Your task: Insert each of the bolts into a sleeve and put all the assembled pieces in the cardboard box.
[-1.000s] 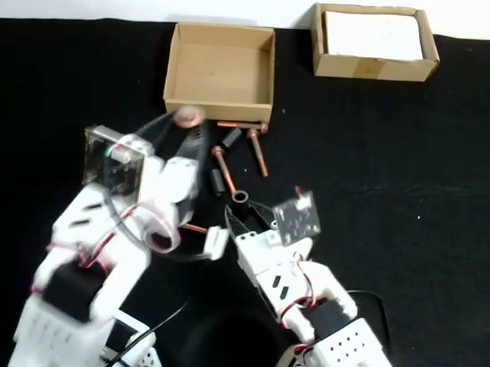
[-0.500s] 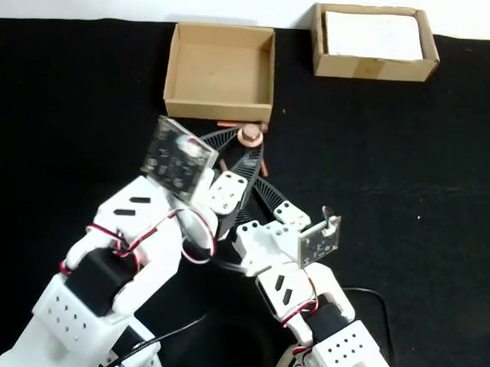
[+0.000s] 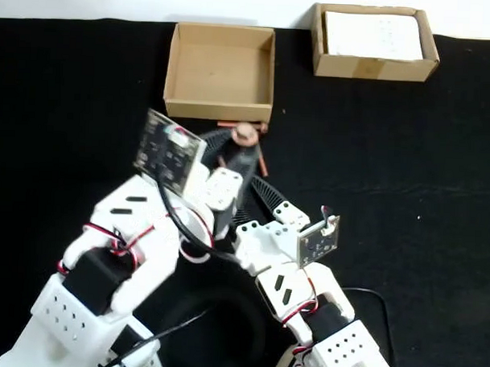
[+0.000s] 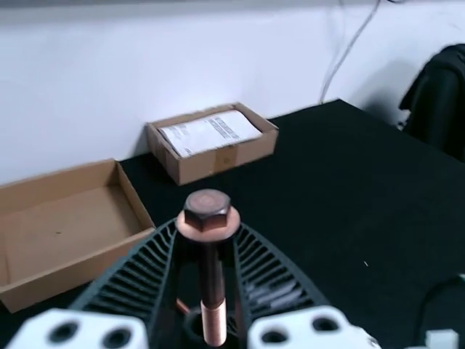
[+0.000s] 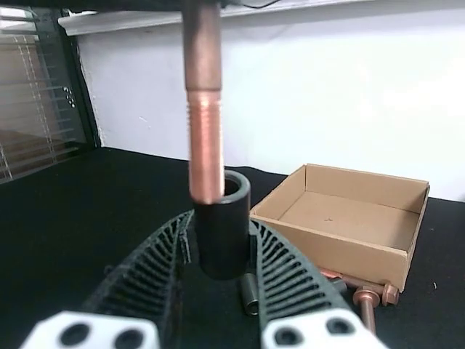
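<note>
Bolt (image 4: pixel 208 273), stiff, smooth and probably slippery, hangs upright, pinched just below the head (a sensible hold) between the closed left fingers (image 4: pixel 138 273), its tip at the mouth of the rigid sleeve (image 5: pixel 221 229) clamped between the right fingers (image 5: pixel 283 265).

The open brown cardboard box (image 3: pixel 221 70) sits far and central on the black table (image 3: pixel 438 198). A second cardboard box holding white paper (image 3: pixel 374 69) lies to its right. Loose copper bolts (image 5: pixel 367 298) lie just near of the open box. Nearer still, the left gripper (image 4: pixel 207 229) holds a copper hex-head bolt (image 4: pixel 210 283) upright. Its tip is at the mouth of the black cylindrical sleeve (image 5: pixel 221 247), which is clasped in the right gripper (image 5: pixel 221 225) below.
</note>
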